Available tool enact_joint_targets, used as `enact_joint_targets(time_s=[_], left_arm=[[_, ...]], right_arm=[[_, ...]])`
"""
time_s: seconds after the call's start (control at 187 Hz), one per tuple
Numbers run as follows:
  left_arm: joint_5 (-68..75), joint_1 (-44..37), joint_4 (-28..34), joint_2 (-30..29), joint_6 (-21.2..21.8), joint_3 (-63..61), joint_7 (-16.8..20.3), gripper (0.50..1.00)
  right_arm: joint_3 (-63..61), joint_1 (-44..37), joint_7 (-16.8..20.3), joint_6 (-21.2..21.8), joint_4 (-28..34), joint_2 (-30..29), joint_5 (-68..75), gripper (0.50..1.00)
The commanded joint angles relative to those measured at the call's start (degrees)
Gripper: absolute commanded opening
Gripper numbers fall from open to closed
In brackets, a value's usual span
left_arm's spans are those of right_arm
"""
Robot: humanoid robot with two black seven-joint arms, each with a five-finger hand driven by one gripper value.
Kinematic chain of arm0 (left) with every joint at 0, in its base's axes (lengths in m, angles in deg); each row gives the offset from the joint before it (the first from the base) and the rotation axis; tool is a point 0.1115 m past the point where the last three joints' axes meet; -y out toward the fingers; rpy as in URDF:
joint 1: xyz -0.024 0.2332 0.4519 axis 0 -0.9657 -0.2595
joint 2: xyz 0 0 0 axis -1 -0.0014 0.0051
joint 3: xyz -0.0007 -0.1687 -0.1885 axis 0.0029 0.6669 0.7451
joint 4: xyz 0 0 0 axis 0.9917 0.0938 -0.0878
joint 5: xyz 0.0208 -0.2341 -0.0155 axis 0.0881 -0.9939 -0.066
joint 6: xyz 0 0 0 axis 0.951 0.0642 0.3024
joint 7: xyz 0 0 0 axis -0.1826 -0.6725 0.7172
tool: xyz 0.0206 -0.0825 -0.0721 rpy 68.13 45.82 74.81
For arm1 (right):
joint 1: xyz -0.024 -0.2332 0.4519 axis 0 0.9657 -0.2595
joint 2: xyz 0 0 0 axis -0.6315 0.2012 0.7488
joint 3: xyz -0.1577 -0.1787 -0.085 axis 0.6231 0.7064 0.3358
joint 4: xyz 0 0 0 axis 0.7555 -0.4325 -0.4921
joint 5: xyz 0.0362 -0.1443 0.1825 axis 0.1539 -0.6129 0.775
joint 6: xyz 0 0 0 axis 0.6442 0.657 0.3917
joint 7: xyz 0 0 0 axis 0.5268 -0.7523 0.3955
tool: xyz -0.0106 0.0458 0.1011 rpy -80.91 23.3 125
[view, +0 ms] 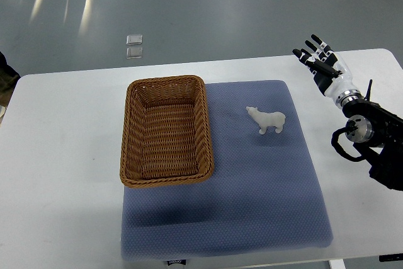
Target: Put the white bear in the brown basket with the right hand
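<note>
Top view. No readable writing anywhere; a small dark tag (pixel 177 261) at the mat's near edge carries print too small to make out.

White table (pixel 56 155) with a blue-grey mat (pixel 264 200) across its middle. Basket (pixel 166 130), brown wicker, rectangular, sits on the mat's left part, its left rim overhanging onto bare table; nothing inside it.

Bear (pixel 267 119), white, stands upright on the mat to the right of the basket, clear of it, head pointing toward the basket. Open mat lies between the two (nothing in the way).

Right hand (pixel 321 61) comes in from the right edge, above the table's far right corner, beyond the mat's edge and well apart from the bear. Fingers spread and extended, holding nothing. Dark wrist and forearm housing trail toward the right edge.

Two small clear squares (pixel 134 46) lie on the grey floor beyond the table.
</note>
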Motion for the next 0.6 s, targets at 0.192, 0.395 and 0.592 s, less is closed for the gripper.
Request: enact_joint_targets(time_s=[0.192, 0.395, 0.592], left_arm=[[0.0, 0.02, 0.0, 0.0, 0.0, -0.01, 0.05, 1.0], [0.0, 0.02, 0.0, 0.0, 0.0, -0.01, 0.05, 1.0], [0.0, 0.02, 0.0, 0.0, 0.0, -0.01, -0.03, 1.0]], right_arm=[[0.18, -0.09, 0.01, 0.16, 0.05, 0.61, -0.35, 0.921], [0.62, -0.35, 0.01, 0.34, 0.14, 0.7, -0.88, 0.921], [1.15, -1.58, 0.1, 0.34, 0.14, 1.58, -5.62, 0.921]])
